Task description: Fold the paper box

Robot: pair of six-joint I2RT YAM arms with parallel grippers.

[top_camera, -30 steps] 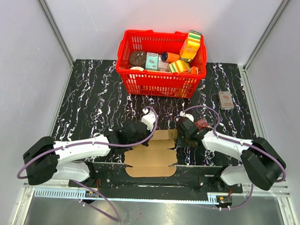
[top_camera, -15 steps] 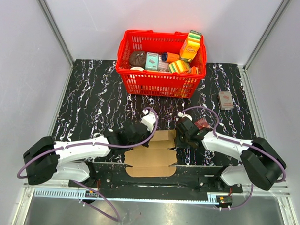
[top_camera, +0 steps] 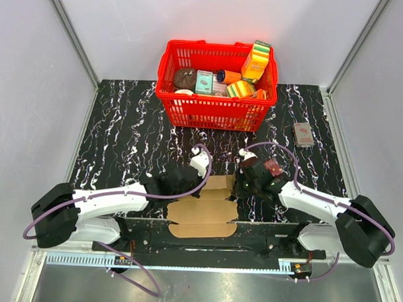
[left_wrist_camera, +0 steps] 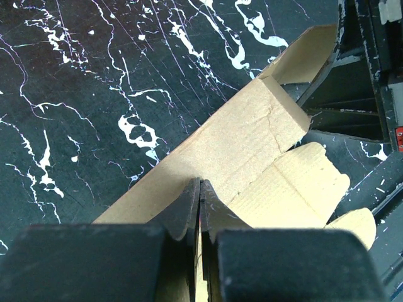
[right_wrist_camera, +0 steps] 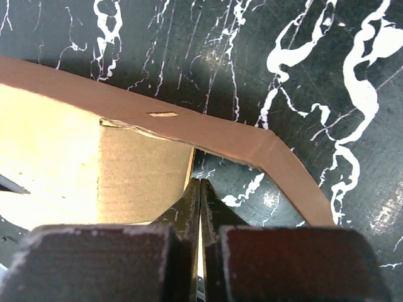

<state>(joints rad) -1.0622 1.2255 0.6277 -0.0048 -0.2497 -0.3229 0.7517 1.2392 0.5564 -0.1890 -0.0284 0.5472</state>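
The paper box (top_camera: 205,209) is a brown cardboard sheet lying partly folded at the near middle of the table, its near flap over the black front rail. My left gripper (top_camera: 189,180) is shut at the box's far left corner. In the left wrist view its closed tips (left_wrist_camera: 201,184) press down on the cardboard panel (left_wrist_camera: 252,148), with a raised wall running off to the upper right. My right gripper (top_camera: 245,183) is shut at the box's far right side. In the right wrist view its tips (right_wrist_camera: 199,182) sit just beside the edge of a standing panel (right_wrist_camera: 63,157), behind a bent strip (right_wrist_camera: 277,157).
A red basket (top_camera: 263,103) full of small colourful packages stands at the back centre. A small red packet (top_camera: 303,134) lies at the right edge of the table. A small dark red object (top_camera: 273,167) sits right behind the right gripper. The black rail (top_camera: 139,230) runs along the near edge.
The right arm's elbow has swung out to the right and toward the near edge, while its gripper stays against the box's right side. The left arm has barely moved.
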